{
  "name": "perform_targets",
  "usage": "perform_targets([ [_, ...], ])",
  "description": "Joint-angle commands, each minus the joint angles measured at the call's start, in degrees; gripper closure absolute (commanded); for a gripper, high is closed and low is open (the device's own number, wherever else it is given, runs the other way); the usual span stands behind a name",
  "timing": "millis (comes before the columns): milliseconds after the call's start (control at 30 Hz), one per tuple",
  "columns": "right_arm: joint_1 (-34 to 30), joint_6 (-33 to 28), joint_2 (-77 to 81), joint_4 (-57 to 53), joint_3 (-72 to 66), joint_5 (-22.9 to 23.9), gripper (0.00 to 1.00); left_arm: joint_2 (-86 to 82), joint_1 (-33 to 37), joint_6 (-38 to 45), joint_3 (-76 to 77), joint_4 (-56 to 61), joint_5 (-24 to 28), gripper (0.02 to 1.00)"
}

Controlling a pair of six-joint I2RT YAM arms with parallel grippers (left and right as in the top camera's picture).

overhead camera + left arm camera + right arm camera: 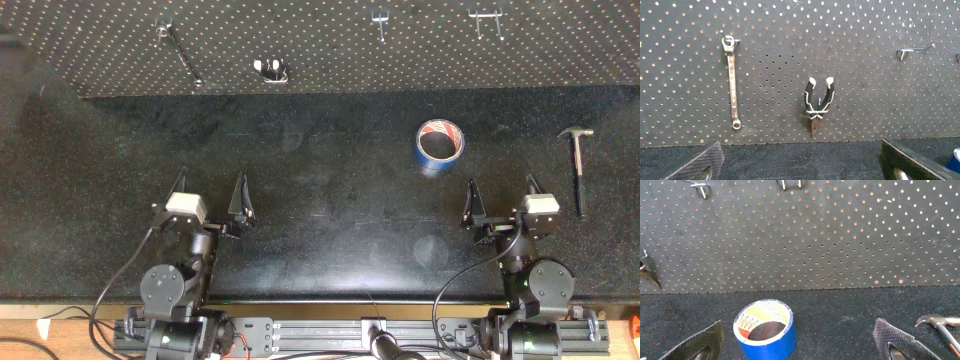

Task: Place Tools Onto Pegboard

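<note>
Blue tape roll [440,143] sits hole-up on the black worktop [300,170], right of centre, just beyond the right tool [501,198]; the hammer [577,170] lies farther right, head toward the pegboard [400,60]. Wrench [732,80] and pliers [817,102] already hang on the board's left part. A bare hook [380,18] and a double hook [487,20] wait on its right part. Left tool [210,195] and right tool both spread wide, holding nothing, at the near side. Likely trouble: the hammer is head-heavy, so a grip low on the handle could let it swing and miss its hook; the roll, pinched off-centre, might slip free or roll away; a misjudged approach could nudge a hook instead of threading it
</note>
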Motion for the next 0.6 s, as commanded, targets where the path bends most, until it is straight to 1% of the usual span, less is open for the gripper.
perform_targets([
  [33, 0.4, 0.7, -0.5, -0.2, -0.3, 0.1, 0.025, -6.1, -0.2, 0.3, -5.0, 2.7, 0.6, 0.025],
  [67, 0.4, 0.7, -0.5, -0.2, -0.3, 0.1, 0.025, -7.4, -0.2, 0.3, -5.9, 2.7, 0.6, 0.025],
  [133, 0.4, 0.7, -0.5, -0.2, -0.3, 0.1, 0.025, -8.7, -0.2, 0.3, -5.8, 0.9, -1.6, 0.023],
  [167, 0.4, 0.7, -0.5, -0.2, -0.3, 0.1, 0.025, -8.7, -0.2, 0.3, -5.8, -0.8, -1.6, 0.025],
  [200, 0.4, 0.7, -0.5, -0.2, -0.3, 0.1, 0.025, -8.7, -0.2, 0.3, -5.8, -5.5, -1.6, 0.025],
  [267, 0.4, 0.7, -0.5, -0.2, -0.3, 0.1, 0.025, -8.7, -0.2, 0.3, -5.8, -9.8, -1.6, 0.025],
  [600, 0.4, 0.7, -0.5, -0.2, -0.3, 0.1, 0.025, -8.6, -0.2, 0.3, -5.8, -9.8, -1.8, 0.025],
])
